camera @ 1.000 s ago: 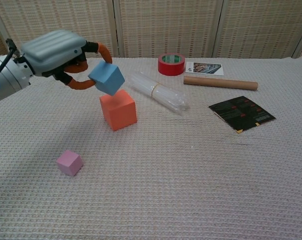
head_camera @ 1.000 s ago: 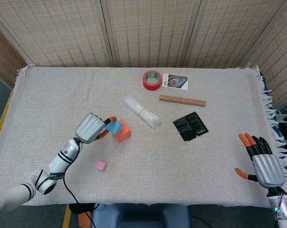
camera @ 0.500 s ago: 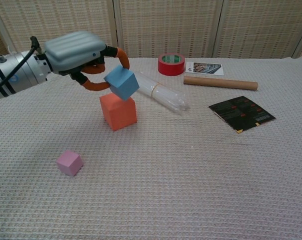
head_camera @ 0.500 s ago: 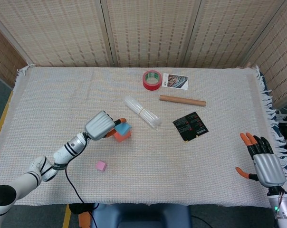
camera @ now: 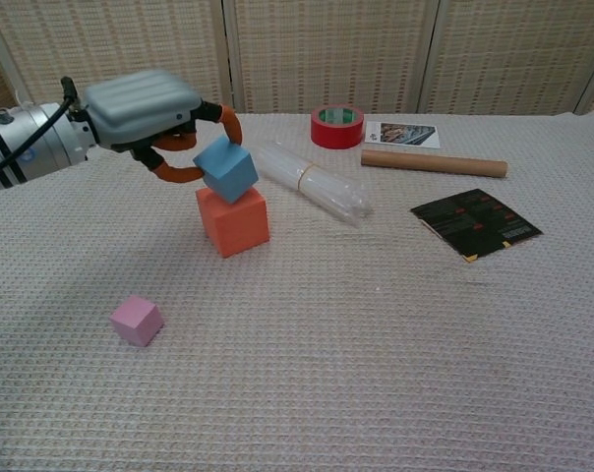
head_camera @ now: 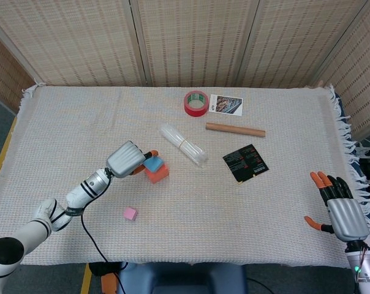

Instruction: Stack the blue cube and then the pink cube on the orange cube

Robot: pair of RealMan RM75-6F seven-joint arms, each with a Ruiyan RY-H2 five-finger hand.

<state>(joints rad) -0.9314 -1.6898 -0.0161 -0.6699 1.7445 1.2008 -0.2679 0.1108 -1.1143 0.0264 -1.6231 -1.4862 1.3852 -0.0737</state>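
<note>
**Blue cube held tilted on the orange cube**

Head view: the blue cube (head_camera: pixel 153 163) is gripped by the left hand (head_camera: pixel 127 158) over the orange cube (head_camera: pixel 157 173), apparently for placing. The right hand (head_camera: pixel 342 214) is kept aside, fingers spread, holding nothing.

Chest view: the blue cube is seen tilted, one corner resting on the orange top. The pink cube (camera: pixel 136 320) is left apart on the surface (camera: pixel 395 374).
</note>
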